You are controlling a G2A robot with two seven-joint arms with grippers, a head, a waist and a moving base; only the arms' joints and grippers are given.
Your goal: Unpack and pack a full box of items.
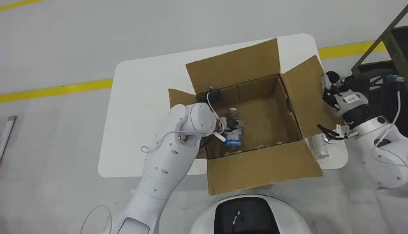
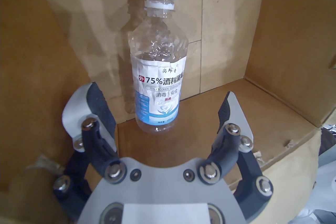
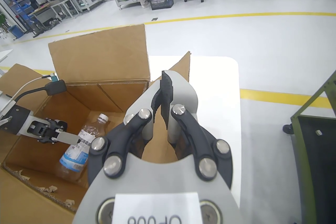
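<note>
From the left: the white table [image 1: 137, 113] carries the cardboard box [image 1: 237, 65], its flaps standing open. My left arm comes in over the box's left side and goes down inside it.

The left claw [image 2: 160, 89] is spread wide and has hold of nothing. Its two dark-padded fingers [image 2: 97, 101] sit on either side of the lower end of the bottle [image 2: 157, 51], with a clear gap of cardboard showing on each side.

The bottle is a clear plastic one with a white cap and a white-and-blue label. It sits inside the box toward the left half, cap pointing at the far wall and base toward the near wall. From these angles I can't quite tell whether it lies flat on the box floor or leans up off it. From the right wrist camera, one left-claw finger crosses in front of the label.

Further right, outside the box, the right claw [image 3: 165, 86] hangs above the right-hand flap [image 1: 306, 94] near the table's edge. Its pads are pressed together with nothing between them. Beyond it, off the table, stands a dark green frame [image 3: 312, 128].
</note>
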